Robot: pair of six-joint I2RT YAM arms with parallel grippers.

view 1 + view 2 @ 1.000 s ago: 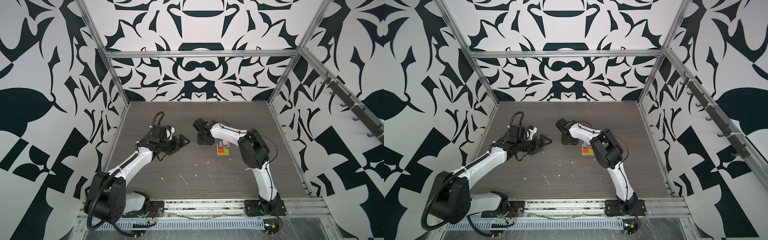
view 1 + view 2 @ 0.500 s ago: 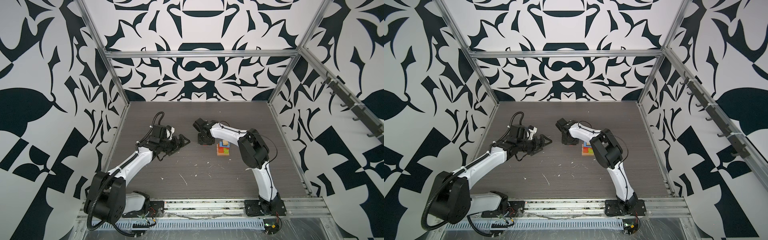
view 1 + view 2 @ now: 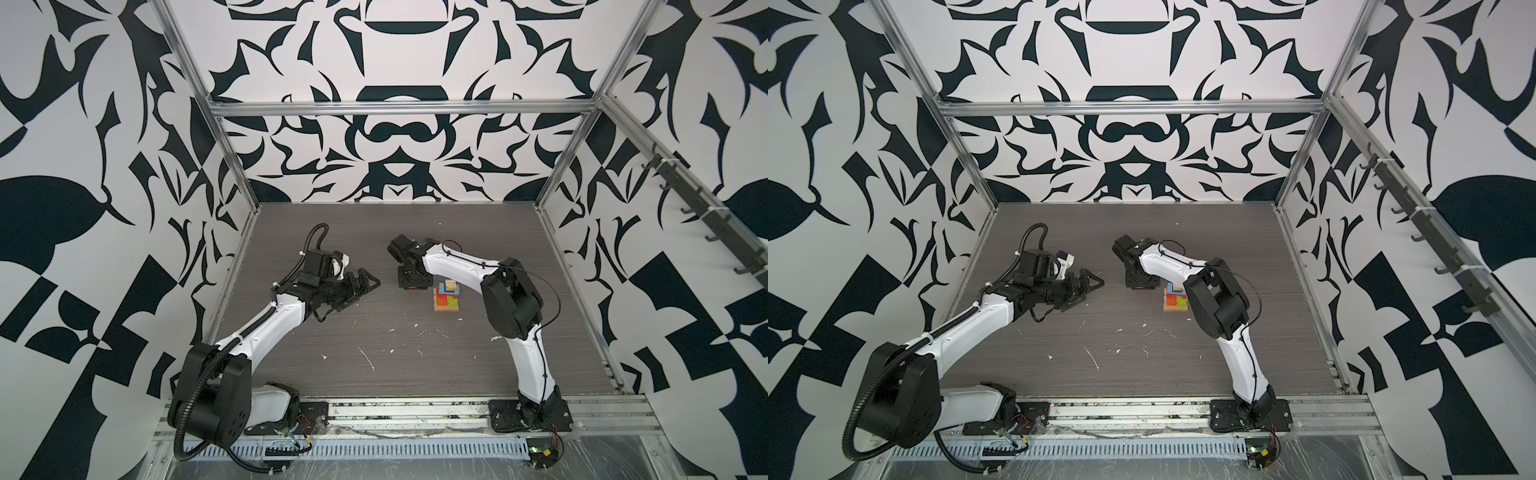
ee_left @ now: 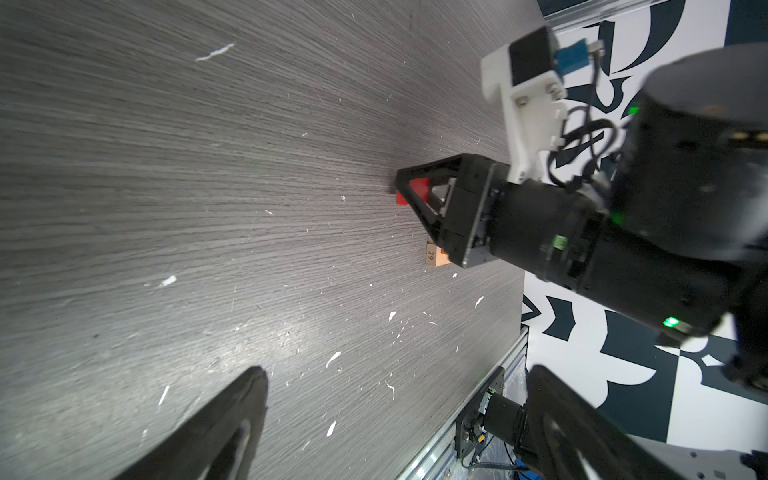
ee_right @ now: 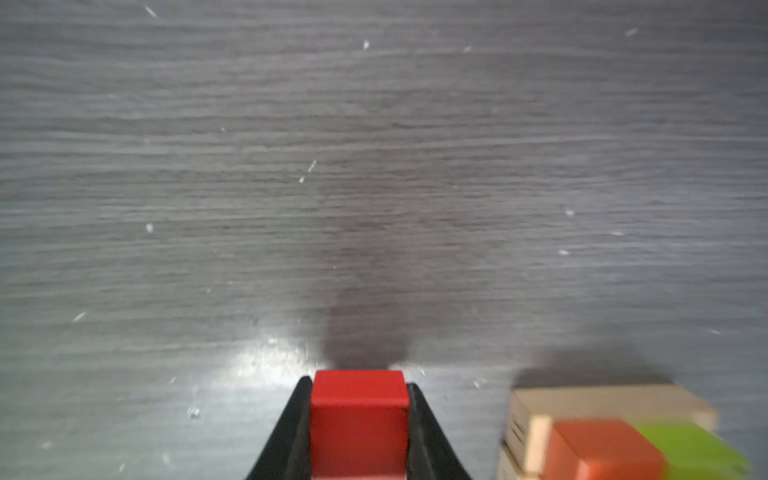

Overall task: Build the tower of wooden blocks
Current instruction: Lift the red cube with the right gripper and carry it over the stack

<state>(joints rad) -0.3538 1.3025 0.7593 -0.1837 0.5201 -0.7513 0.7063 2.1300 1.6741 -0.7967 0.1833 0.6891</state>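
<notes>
Multicolour wood-block tower [image 3: 446,297] standing just at 3 o'clock of centre of dark wood-grain desk [image 3: 457,374]: tan base, then orange, lime, red, blue, tan piece on top. Mostly built, by the look; top piece prob. missing. Small red wooden cube [image 5: 359,419] just beside tower at its 9 o'clock, low near desk surface, clenched between right jaws. Left to do, as a guess: lift cube, carry toward 3 o'clock, set on top w/o nudging stack. Left jaws spread wide, holding nothing, well apart at 9 o'clock. Count: 1 tower, 1 loose cube, 2 arms. Blocks w/in tower not countable from these angles. No other loose block in view. White flecks [image 3: 368,359] toward 6 o'clock, uncounted.
</notes>
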